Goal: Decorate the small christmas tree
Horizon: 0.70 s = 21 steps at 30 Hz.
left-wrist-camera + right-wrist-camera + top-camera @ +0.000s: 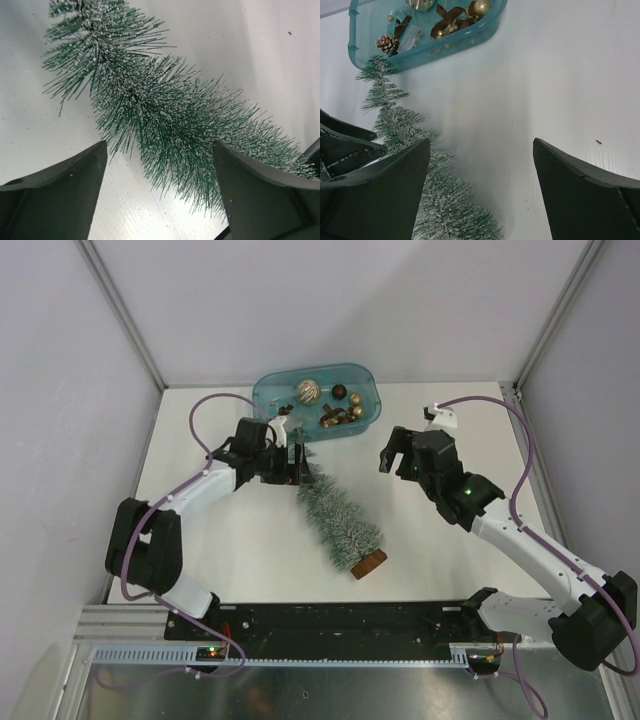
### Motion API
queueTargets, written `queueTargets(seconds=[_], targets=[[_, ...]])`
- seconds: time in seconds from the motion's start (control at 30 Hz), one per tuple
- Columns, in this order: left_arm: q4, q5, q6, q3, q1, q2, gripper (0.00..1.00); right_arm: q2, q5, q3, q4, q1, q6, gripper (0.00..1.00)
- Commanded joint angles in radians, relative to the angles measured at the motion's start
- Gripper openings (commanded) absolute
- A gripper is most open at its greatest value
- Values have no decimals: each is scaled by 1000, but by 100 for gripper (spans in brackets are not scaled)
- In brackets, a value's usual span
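i'm seeing the small christmas tree lying on its side on the counter, tip pointing at the blue tub and possibly touching it, wood base toward the arms' bases. my left hand is hovering spread wide at the tree's upper part, gripping nothing. my right hand is hanging open to the tree's right.

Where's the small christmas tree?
The small christmas tree lies on its side, centre of the top view, tip by the blue tub, beside the left gripper.
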Motion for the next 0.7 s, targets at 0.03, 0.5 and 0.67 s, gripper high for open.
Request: queueTargets(seconds=[0.03,0.5,0.67], targets=[[26,82,-27,-15,0,20,76,-1,16,5,29,2,-13,88],[86,192,-7,39,16,38,2,2,3,4,39,-2,-18,88],[97,211,-33,127,12,0,0,0,6,4,43,-4,-21,88]])
